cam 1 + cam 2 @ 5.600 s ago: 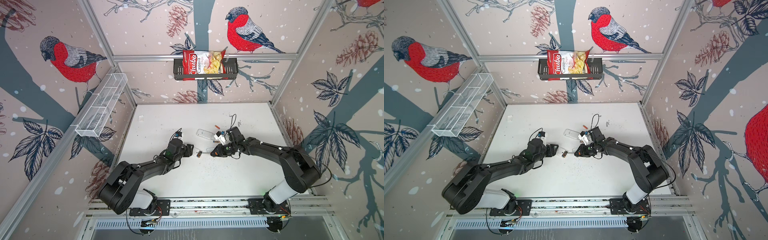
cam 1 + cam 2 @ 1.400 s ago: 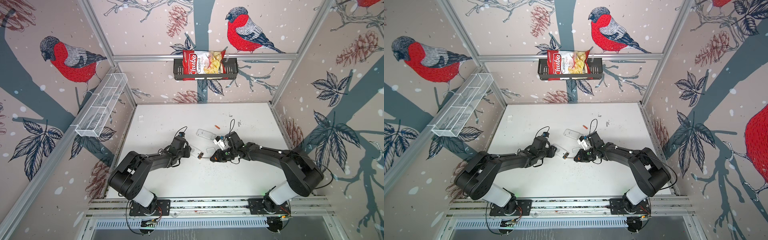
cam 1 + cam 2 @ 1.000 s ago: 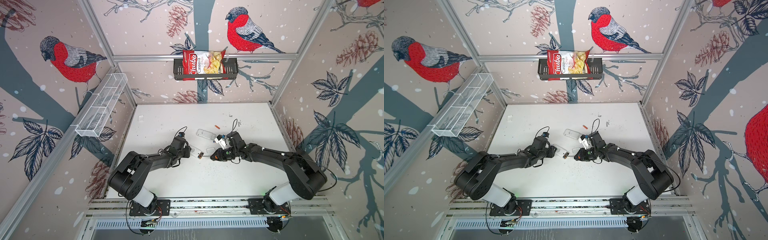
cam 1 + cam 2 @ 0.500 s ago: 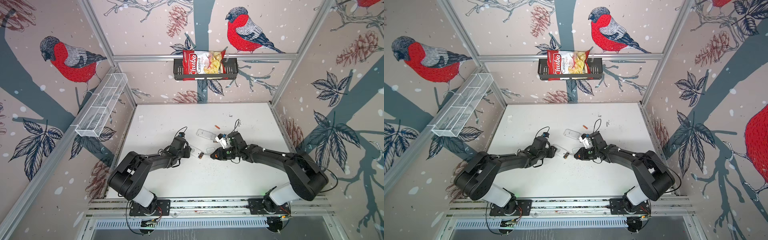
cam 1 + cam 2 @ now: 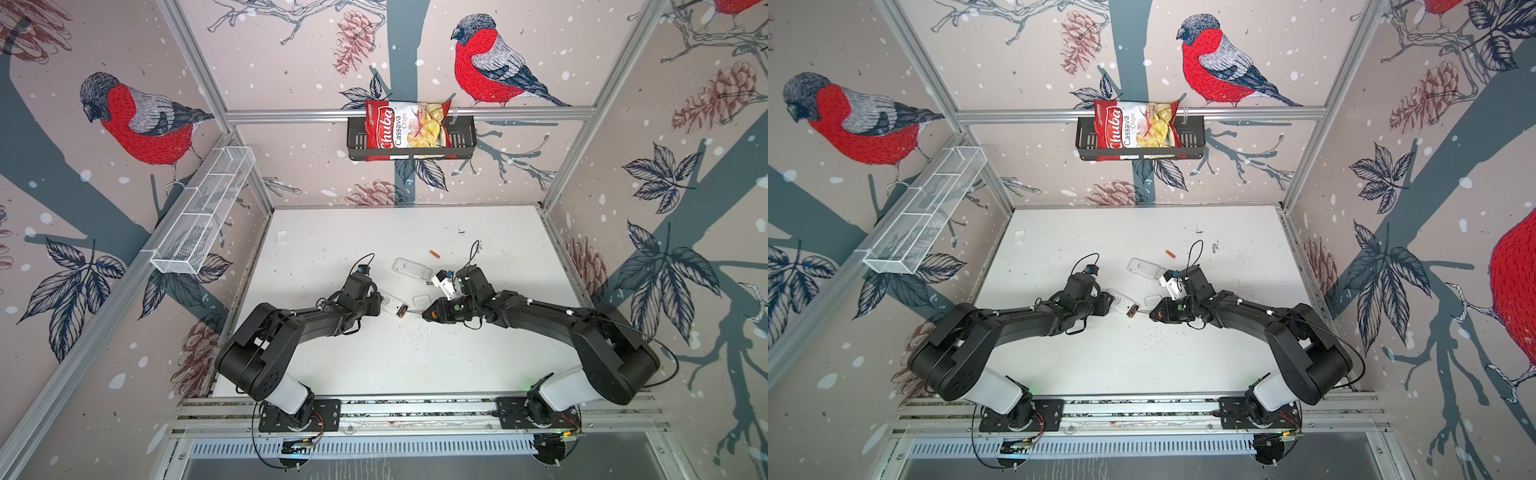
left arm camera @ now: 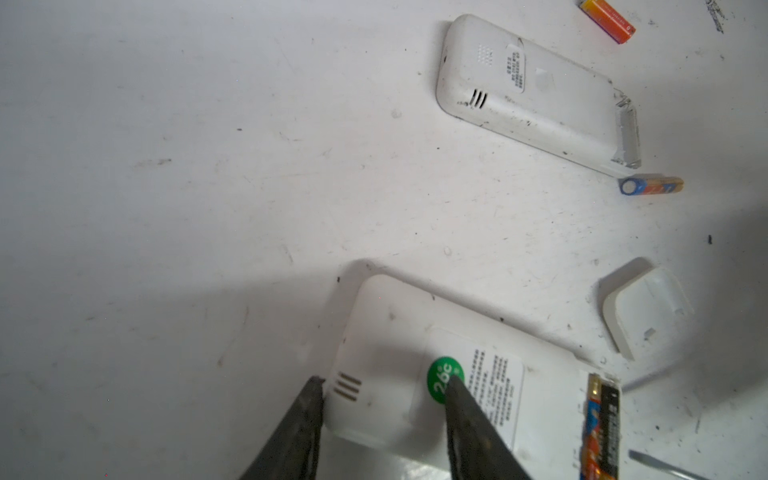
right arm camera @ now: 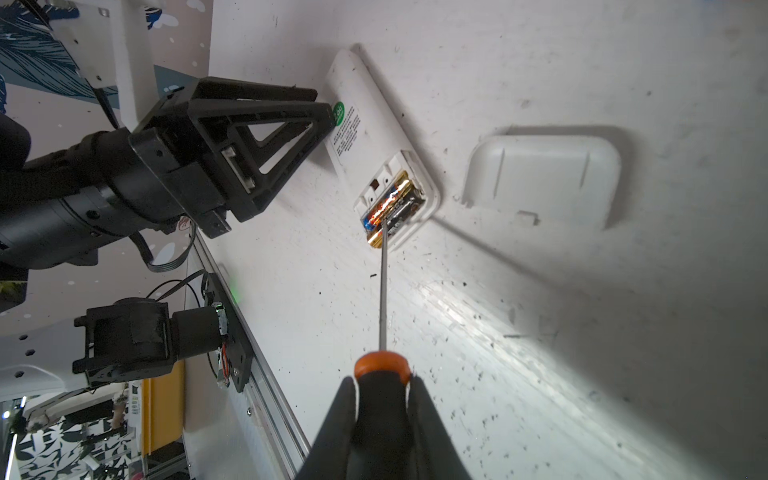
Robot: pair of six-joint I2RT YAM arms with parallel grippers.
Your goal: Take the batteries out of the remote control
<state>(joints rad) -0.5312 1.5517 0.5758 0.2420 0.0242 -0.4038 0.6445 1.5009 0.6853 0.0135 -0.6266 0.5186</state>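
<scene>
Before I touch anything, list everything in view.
near remote: one, white with green sticker, mid-table, compartment open.
far remote: one, white, behind it.
seated batteries: two, dark-gold, in near remote.
orange battery: one, beyond far remote.
blue-orange battery: one, at far remote's end.
battery cover: one, white, beside near remote.
screwdriver: one, orange-black handle, tip at seated batteries.
chips bag: one, red, in black basket, back wall.
wire basket: one, white, left wall.
left gripper: black, jaws apart, on near remote.
right gripper: black, shut on screwdriver.

Top views: high overhead, far, looking down on whole table (image 5: 374,361). Wrist cams: close behind left gripper (image 6: 384,380), right gripper (image 7: 382,382), facing forward past jaws; both share remote (image 6: 395,328).
</scene>
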